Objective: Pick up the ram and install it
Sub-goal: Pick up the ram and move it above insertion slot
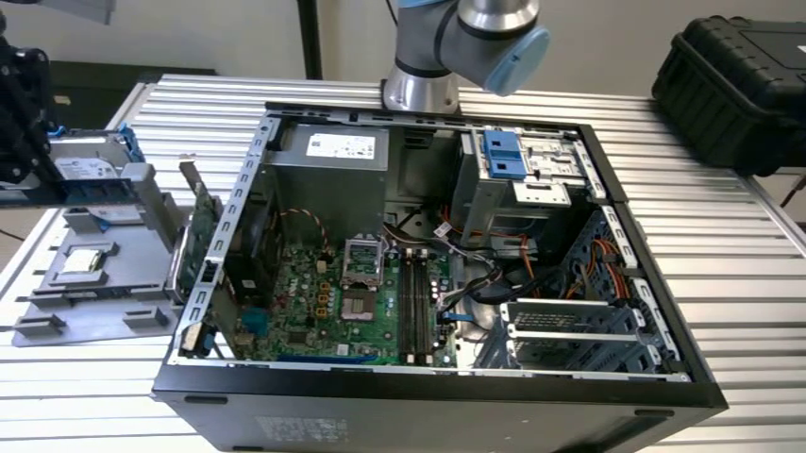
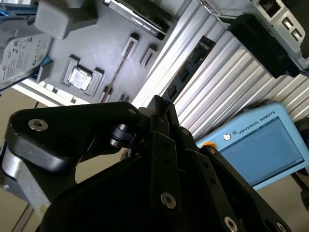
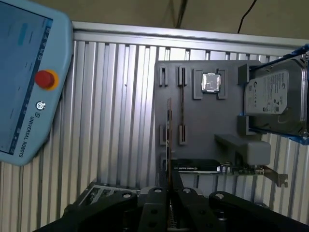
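The hand (image 3: 170,192) is clamped on the middle of the ram (image 3: 169,140), over the grey tray (image 3: 207,123).

Matt black claw (image 2: 163,104) on ram (image 2: 186,71), matt grey plastic tray (image 3: 203,130), ribbed metal table (image 3: 116,106).

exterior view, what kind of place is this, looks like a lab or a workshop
Likely a robotics lab bench set up for PC assembly: an open computer case on a slatted metal table, a grey parts tray, and a teach pendant. The hand grips the ram.
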{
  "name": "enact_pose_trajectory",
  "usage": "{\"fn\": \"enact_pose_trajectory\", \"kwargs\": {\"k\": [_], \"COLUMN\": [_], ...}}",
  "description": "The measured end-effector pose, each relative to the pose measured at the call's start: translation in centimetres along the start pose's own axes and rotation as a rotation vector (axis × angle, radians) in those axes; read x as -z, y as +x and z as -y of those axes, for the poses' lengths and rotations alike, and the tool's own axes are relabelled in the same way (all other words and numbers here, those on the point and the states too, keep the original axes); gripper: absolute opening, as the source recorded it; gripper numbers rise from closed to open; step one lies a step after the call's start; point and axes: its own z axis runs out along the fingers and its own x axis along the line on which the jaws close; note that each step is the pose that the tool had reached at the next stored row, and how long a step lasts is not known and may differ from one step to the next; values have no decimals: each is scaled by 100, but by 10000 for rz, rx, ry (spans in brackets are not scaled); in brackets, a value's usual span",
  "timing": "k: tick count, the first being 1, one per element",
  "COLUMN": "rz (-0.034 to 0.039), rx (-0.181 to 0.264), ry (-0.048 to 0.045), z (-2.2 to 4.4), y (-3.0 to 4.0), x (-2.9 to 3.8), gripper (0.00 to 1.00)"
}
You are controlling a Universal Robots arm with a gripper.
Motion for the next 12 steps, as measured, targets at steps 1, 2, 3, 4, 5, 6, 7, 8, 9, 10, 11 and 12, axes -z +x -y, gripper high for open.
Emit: {"fn": "enact_pose_trajectory", "kwargs": {"k": [1,2,3,4,5,6,7,8,9,10,11,12], "rz": [1,0,1,0,0,1,1,1,0,0,1,1], "rx": [0,-1,0,-1,-1,-1,0,-1,-1,0,-1,0], "ry": [1,0,1,0,1,1,1,1,1,1,1,1], "z": [18,35,53,69,87,104,120,138,155,172,189,206], "y": [1,2,3,4,6,7,8,9,10,11,12,13], "x": [-1,0,0,0,0,0,1,1,1,1,1,1], "gripper": [0,0,0,0,0,0,0,0,0,0,0,0]}}
